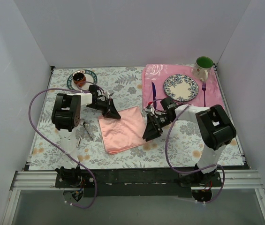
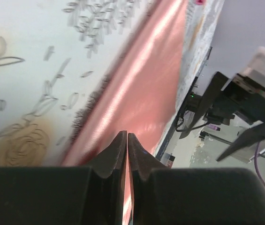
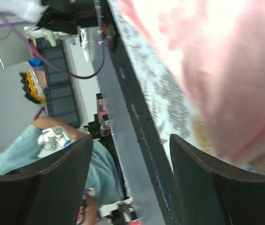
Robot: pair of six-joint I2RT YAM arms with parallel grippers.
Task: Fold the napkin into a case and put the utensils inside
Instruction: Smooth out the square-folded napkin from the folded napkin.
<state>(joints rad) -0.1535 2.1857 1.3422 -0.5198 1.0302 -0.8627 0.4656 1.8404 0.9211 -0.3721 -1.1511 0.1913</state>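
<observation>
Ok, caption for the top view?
Left end effector nearly shut at the napkin's far edge; right end effector open at its right edge; utensils lie to its left.

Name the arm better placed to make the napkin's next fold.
Left, probably. The left tool sits shut on the napkin's far edge, with pink cloth showing between its fingers, so it may have a pinch. The right tool stands open beside the right edge, holding nothing.
</observation>
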